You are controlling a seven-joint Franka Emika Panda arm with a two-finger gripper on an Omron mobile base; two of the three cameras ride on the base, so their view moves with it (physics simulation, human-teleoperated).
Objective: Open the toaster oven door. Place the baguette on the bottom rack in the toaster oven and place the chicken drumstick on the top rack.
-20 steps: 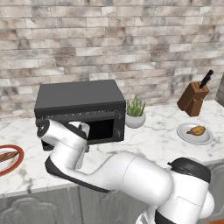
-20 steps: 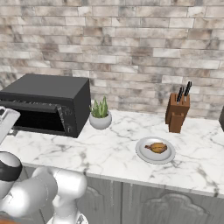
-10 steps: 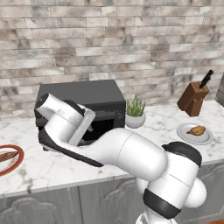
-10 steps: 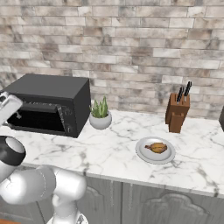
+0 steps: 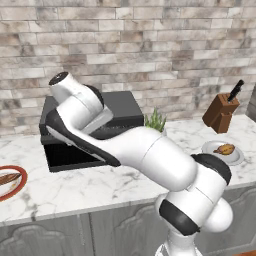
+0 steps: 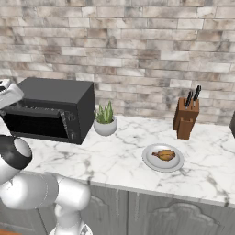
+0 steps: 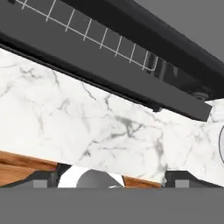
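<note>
Gripper: jaws spread wide, empty, above the bench by the toaster oven. Baguette: plated at the bench's left end. Chicken drumstick: plated right. Toaster oven: against the back wall, door only partly open.

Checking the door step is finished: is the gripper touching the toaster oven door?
Apart. In the hand view, bare counter lies between the open gripper and the toaster oven door.

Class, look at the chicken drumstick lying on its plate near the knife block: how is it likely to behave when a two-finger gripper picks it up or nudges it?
The chicken drumstick looks small, so probably light. Its rounded, tapering shape suggests it may roll or pivot between flat fingers. It lies loose on a shallow plate, so a sideways nudge would likely slide it toward the rim.
</note>
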